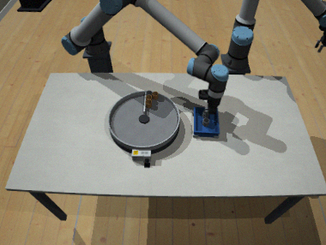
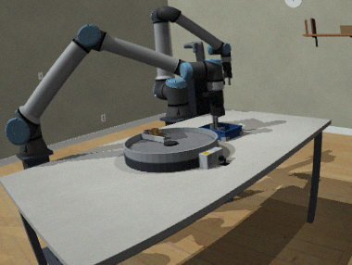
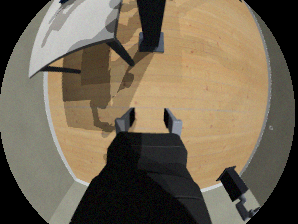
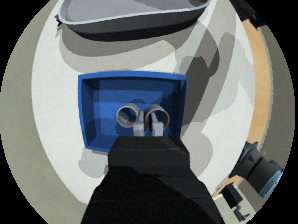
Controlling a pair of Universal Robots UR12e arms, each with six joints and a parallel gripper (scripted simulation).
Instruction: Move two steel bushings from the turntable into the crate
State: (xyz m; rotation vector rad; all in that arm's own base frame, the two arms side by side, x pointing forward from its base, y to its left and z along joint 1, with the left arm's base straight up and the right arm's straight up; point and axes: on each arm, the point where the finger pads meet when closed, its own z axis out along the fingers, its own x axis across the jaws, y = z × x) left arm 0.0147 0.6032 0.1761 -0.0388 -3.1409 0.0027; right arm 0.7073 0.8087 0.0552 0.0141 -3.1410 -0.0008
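Note:
The blue crate (image 1: 196,122) (image 2: 235,132) (image 4: 131,75) looks level on the table; its corner guides are too small to judge. A steel bushing (image 1: 206,122) (image 4: 119,118) stands inside it. My right gripper (image 1: 207,112) (image 2: 215,123) (image 4: 147,117) is low in the crate, shut on the wall of a second steel bushing (image 4: 168,119), one finger inside the ring. Whether this bushing touches the crate floor is hidden. On the turntable (image 1: 111,130) (image 2: 159,164) (image 4: 125,30), several orange-brown bushings (image 1: 149,101) (image 2: 157,132) sit at the back. My left gripper (image 1: 319,44) (image 2: 227,82) (image 3: 149,113) is open and empty, away from the table.
A pale divider bar (image 1: 145,102) (image 2: 153,138) stands on the turntable beside the bushings. A control box (image 1: 141,153) (image 2: 210,158) sits at the turntable's front edge. The turntable's raised rim is close to the crate's side.

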